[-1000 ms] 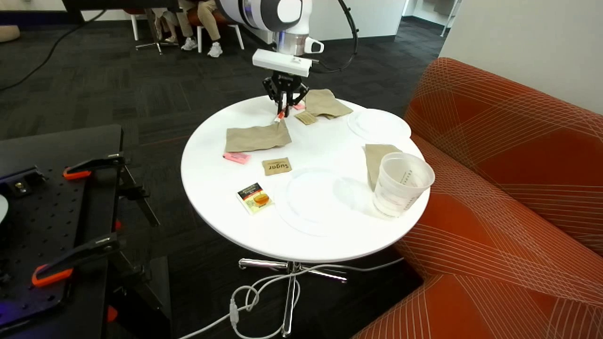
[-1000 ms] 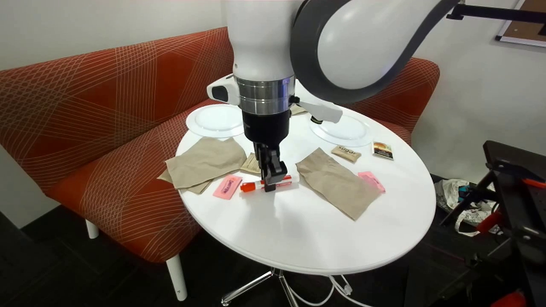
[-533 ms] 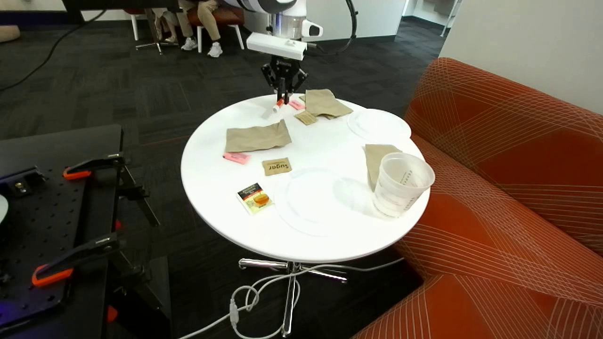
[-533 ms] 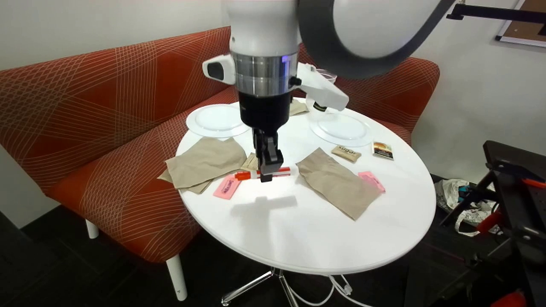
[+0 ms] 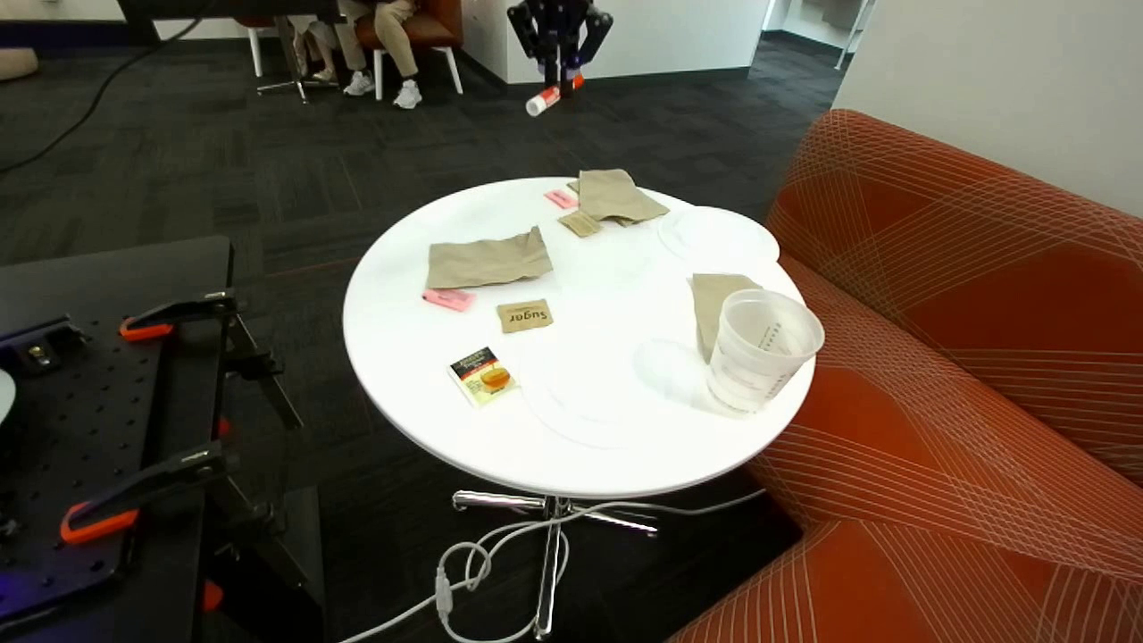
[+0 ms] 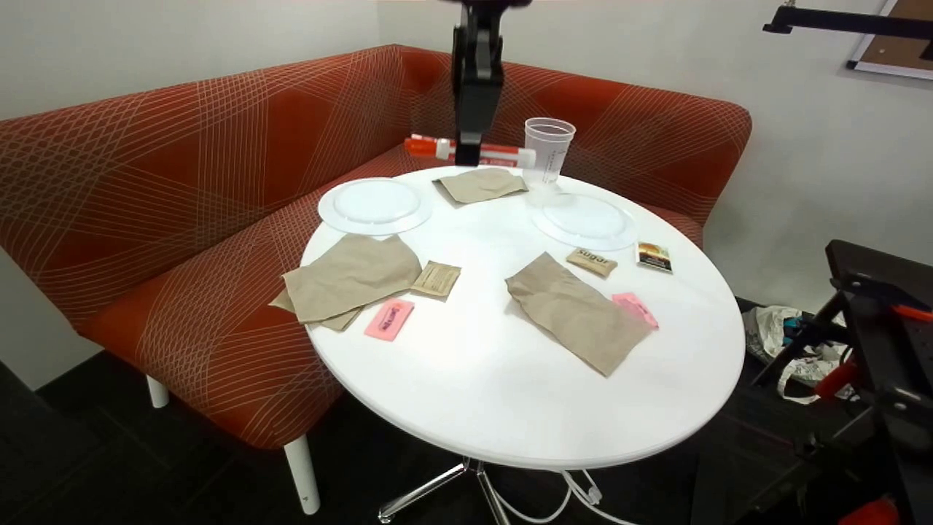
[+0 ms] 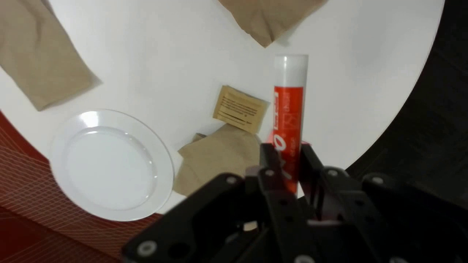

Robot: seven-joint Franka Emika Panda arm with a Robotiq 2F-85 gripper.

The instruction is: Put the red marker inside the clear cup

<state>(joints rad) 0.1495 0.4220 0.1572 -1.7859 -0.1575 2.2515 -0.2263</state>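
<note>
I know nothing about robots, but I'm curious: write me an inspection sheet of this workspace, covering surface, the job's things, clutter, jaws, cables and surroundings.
Surface: round white table on shiny metal legs.
Job's things: tapered translucent plastic cup, upright near the table's edge; slim red-and-white plastic marker, held in the air, not yet inside the cup.
Clutter: flat brown paper napkins, two round white plates, two small pink packets, two tan packets, one black-and-yellow packet.
Jaws: closed on the marker's middle.
Cables: white cable looped beneath the table; thin black cable in the background.
Surroundings: orange-red patterned bench, flat black side table, dark carpet, seated people's legs.
</note>
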